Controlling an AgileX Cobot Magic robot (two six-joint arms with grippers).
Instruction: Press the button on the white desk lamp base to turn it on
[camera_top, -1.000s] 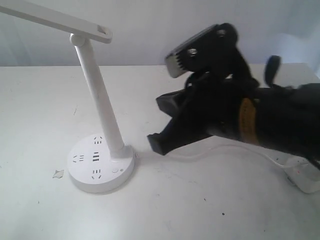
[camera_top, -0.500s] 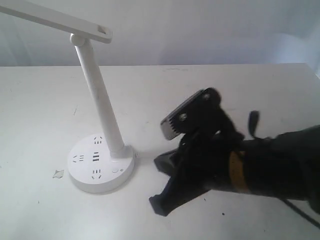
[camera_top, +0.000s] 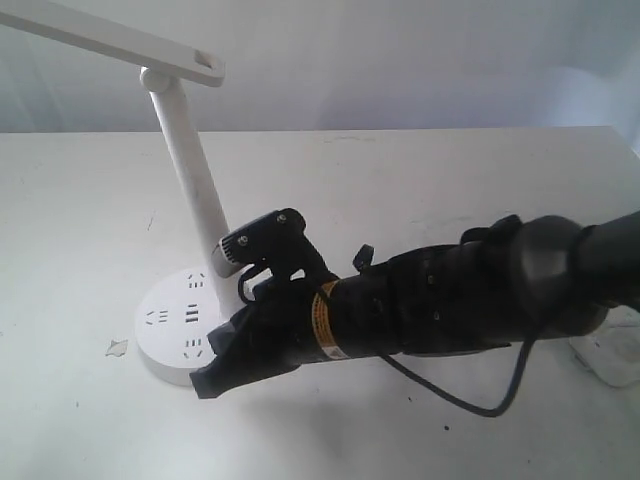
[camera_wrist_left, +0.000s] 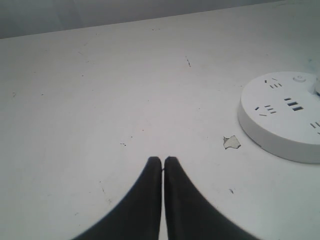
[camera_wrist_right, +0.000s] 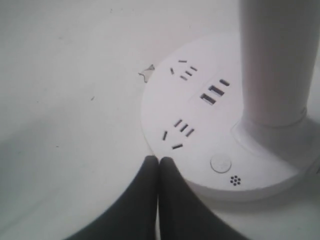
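The white desk lamp stands at the left, with its slanted stem (camera_top: 190, 190) and long head bar (camera_top: 110, 40). Its round white desk lamp base (camera_top: 165, 320) (camera_wrist_right: 200, 120) (camera_wrist_left: 280, 120) shows socket holes and USB slots. The button (camera_wrist_right: 220, 163) (camera_wrist_left: 300, 78) is a small flush disc beside the stem foot; in the exterior view my right arm hides it. My right gripper (camera_top: 205, 385) (camera_wrist_right: 158, 160) is shut and empty, its tips at the base's rim, a short way beside the button. My left gripper (camera_wrist_left: 162, 160) is shut and empty over bare table, well away from the base.
A small torn scrap (camera_top: 116, 347) (camera_wrist_left: 231, 142) lies on the table next to the base. A white power strip (camera_top: 612, 360) sits at the right edge. A black cable (camera_top: 500, 400) loops under my right arm. The lamp stem (camera_wrist_right: 275, 65) rises close beside the right gripper.
My right arm has swung down and left across the table; its shut gripper now lies at the lamp base's front rim, covering the button side in the exterior view.
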